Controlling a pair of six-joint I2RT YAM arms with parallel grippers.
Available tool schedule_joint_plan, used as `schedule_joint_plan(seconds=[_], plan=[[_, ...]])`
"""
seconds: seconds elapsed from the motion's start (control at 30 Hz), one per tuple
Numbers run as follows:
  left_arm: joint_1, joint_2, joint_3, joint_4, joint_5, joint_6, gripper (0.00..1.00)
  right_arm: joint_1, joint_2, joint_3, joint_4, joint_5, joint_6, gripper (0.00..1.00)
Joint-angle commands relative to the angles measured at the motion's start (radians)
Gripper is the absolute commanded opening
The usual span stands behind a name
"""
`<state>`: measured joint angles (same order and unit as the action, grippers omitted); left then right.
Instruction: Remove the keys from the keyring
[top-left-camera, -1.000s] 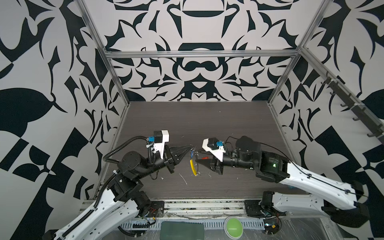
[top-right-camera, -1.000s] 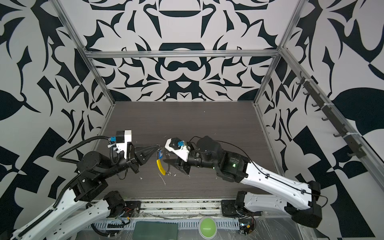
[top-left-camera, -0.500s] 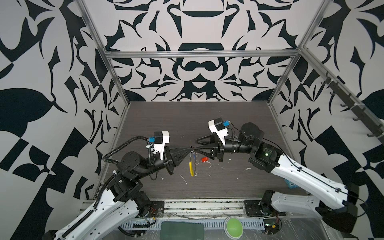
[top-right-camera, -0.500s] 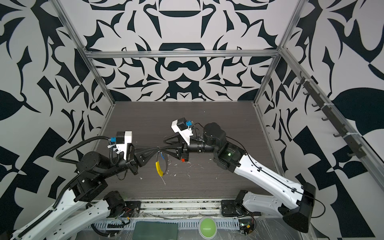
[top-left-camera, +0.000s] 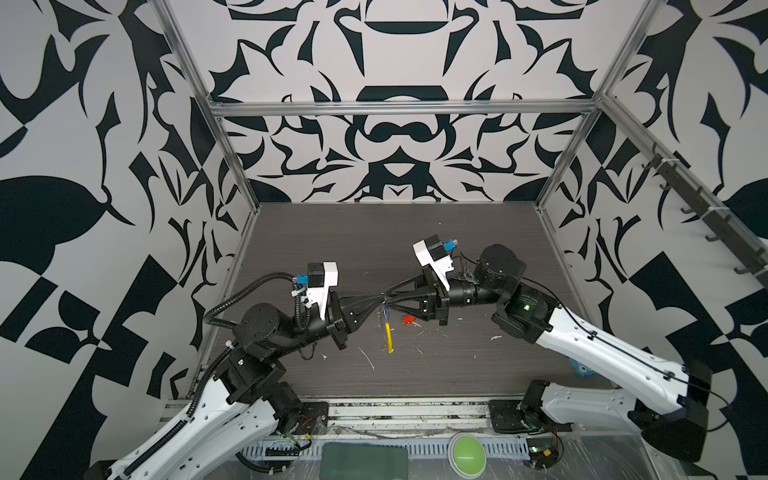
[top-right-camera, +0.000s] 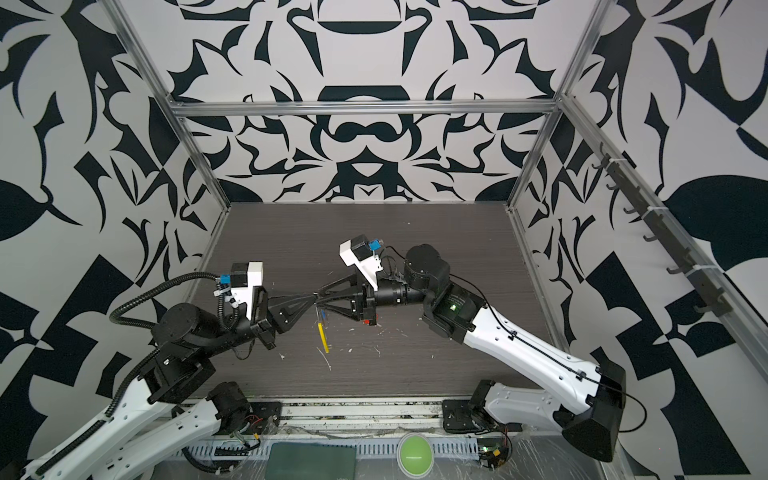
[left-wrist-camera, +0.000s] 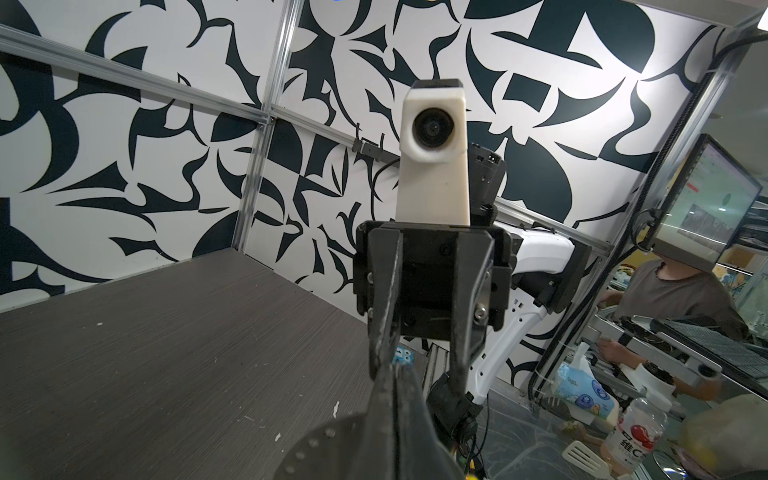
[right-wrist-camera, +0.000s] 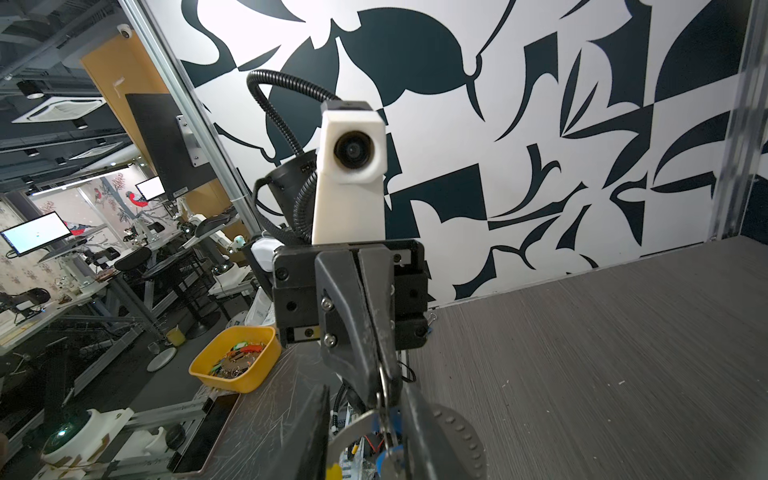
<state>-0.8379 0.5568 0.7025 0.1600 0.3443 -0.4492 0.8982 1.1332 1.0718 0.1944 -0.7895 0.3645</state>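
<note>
Well, my left claw (top-left-camera: 380, 297) is squeezed shut on the top of the keyring (top-left-camera: 388, 338). The ring hangs down from it over the table (top-left-camera: 374, 249), with its yellow part at the low end. My right claw (top-left-camera: 387, 300) is right at the ring too, and its two fingers are apart with the wire between them. The blue key (right-wrist-camera: 388, 422) is on the ring, between those fingers. The red key (top-left-camera: 408, 319) is off the ring and lies on the table just beside it.

The keyring (top-left-camera: 389, 337) wire is too thin to trace from above; the blue key (right-wrist-camera: 390, 454) runs off-frame only in my right wrist view.
</note>
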Motion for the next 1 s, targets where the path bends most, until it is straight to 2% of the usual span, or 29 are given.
schedule_joint_plan(seconds=[0.0,0.2,0.53,0.67,0.7,0.8,0.83,0.97], plan=[[0.0,-0.011,0.005,0.046,-0.001,-0.009,0.0,0.004,-0.003,0.0,0.057,-0.022,0.012,0.3],[0.0,-0.009,0.002,0.049,-0.001,-0.009,0.0,0.011,0.001,-0.007,0.058,-0.027,0.016,0.24],[0.0,0.0,0.004,0.053,0.005,-0.016,0.0,0.01,0.003,-0.007,0.048,-0.025,0.017,0.01],[0.0,0.007,0.024,-0.001,-0.011,-0.017,0.0,0.01,-0.01,-0.006,0.006,-0.008,-0.001,0.0],[0.0,0.007,0.032,-0.021,-0.019,-0.016,0.05,0.011,-0.018,-0.004,-0.018,0.0,-0.013,0.0],[0.0,0.002,0.054,-0.09,-0.035,-0.014,0.41,0.011,-0.037,0.023,-0.134,0.012,-0.066,0.0],[0.0,0.001,0.067,-0.128,-0.038,-0.011,0.46,0.011,-0.041,0.039,-0.187,0.014,-0.088,0.0],[0.0,0.021,0.156,-0.318,-0.012,0.024,0.45,0.011,-0.04,0.103,-0.378,0.006,-0.164,0.0]])
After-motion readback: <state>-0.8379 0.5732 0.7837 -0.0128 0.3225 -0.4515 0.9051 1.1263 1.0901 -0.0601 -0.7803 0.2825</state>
